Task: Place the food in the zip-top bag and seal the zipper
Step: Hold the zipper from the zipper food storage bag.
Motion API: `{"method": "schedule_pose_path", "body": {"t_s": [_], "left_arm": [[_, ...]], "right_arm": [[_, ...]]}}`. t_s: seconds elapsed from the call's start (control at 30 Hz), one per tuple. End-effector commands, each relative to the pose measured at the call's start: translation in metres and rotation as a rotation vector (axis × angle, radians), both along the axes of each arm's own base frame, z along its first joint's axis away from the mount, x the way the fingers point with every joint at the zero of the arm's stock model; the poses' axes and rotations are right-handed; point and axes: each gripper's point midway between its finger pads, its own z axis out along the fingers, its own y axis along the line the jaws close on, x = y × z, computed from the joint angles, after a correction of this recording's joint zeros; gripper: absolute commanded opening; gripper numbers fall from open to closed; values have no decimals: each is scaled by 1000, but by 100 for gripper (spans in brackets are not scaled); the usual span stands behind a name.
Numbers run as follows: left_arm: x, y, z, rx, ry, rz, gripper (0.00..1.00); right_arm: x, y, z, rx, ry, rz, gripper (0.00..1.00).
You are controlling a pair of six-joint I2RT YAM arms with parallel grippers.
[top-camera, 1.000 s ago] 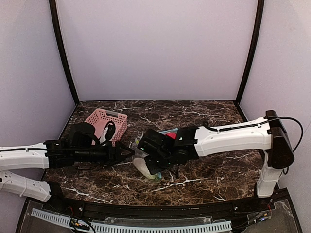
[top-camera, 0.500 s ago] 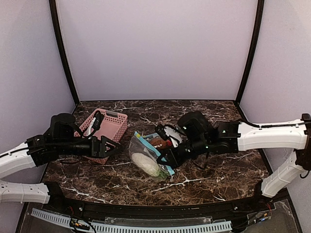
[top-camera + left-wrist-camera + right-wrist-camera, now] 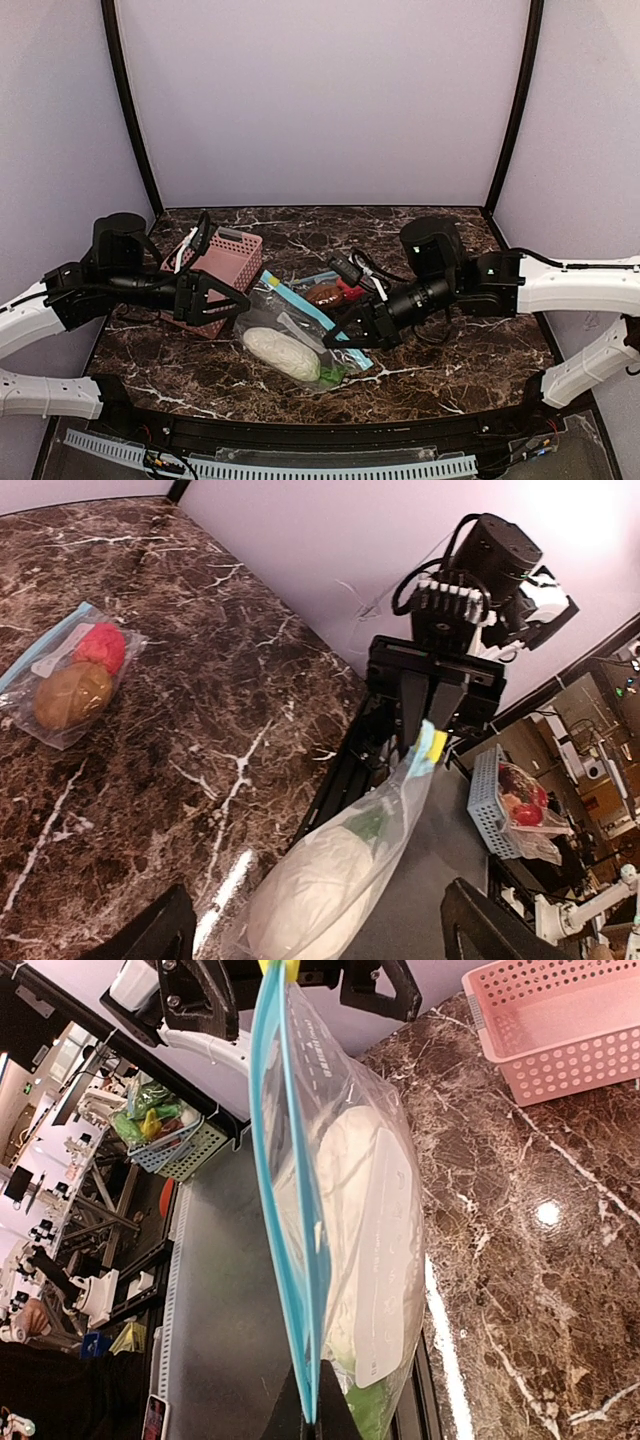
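I had the right gripper (image 3: 428, 735) clamped on the zip-top bag (image 3: 285, 345) at its 3 o'clock edge, and the left gripper (image 3: 318, 920) gaped wide at its 9 o'clock.

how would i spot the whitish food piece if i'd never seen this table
On the dark marble table, find the clear bag with the blue zipper strip between the two arms. The whitish oblong piece is inside its near end: pale and long, unlike the round brown bun and red ball farther back.
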Motion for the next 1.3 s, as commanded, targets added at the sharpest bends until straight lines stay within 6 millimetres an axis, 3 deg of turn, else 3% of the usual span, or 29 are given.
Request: {"method": "schedule_pose_path", "body": {"t_s": [0.0, 0.3, 0.6, 0.67, 0.73, 0.8, 0.9, 1.13, 1.27], "left_arm": [[-17, -10, 21, -79, -3, -137, 79], [-19, -19, 27, -114, 27, -185, 49], [-20, -26, 37, -175, 37, -223, 45], [-20, -27, 37, -178, 41, -226, 36], [-20, -27, 35, -174, 49, -227, 18], [-20, -27, 32, -170, 53, -225, 7], [-19, -27, 29, -164, 54, -219, 1], [-18, -29, 15, -135, 81, -222, 1], [-22, -34, 0, -106, 139, -254, 1]], "right_arm": [[-10, 0, 13, 67, 9, 78, 0], [-11, 2, 6, 52, 27, 88, 0], [-10, 5, 1, 40, 38, 93, 0], [-9, 5, 0, 39, 37, 91, 0], [-9, 6, 0, 38, 36, 88, 0], [-8, 7, 0, 36, 35, 86, 0], [-6, 8, 0, 35, 33, 76, 0], [6, 17, 15, 60, -21, 38, 37], [14, 32, 22, 81, -42, 43, 48]]}}
